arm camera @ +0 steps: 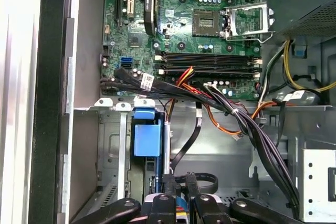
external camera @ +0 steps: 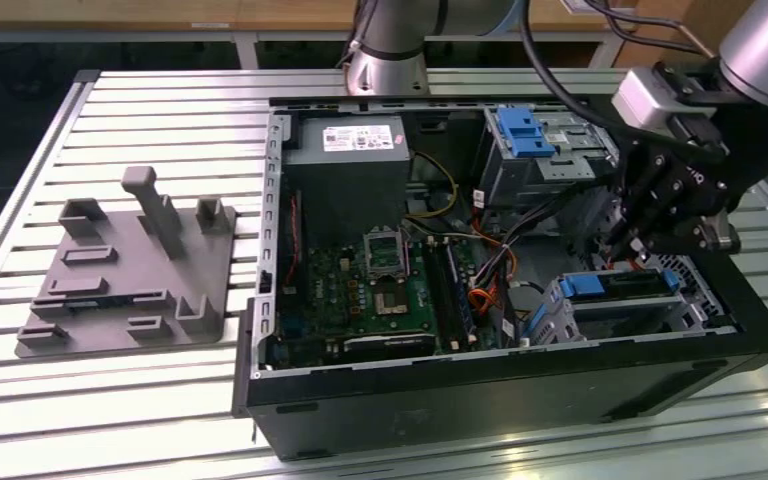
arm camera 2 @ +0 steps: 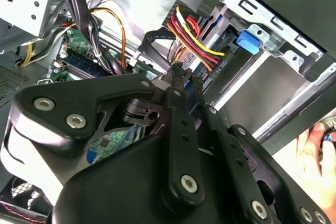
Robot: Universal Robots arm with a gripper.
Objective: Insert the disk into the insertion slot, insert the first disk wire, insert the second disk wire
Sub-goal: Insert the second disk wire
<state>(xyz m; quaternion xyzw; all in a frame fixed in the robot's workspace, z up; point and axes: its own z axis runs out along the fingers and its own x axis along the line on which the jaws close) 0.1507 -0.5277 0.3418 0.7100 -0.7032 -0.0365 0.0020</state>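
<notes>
Black claw [arm camera: 180,195] fingers are pinching narrowly on a flat black wire [arm camera: 190,142] beside the disk [arm camera: 146,139], which is sitting in its slot [external camera: 631,300]. That wire is probably soft and floppy, so gripping the stiff plug end seems wisest.

A robotics lab: an opened computer case [external camera: 518,300] on a slatted aluminium worktable [external camera: 131,100].

Silver arm [external camera: 391,40], black screw-studded tool [external camera: 624,245]
</notes>
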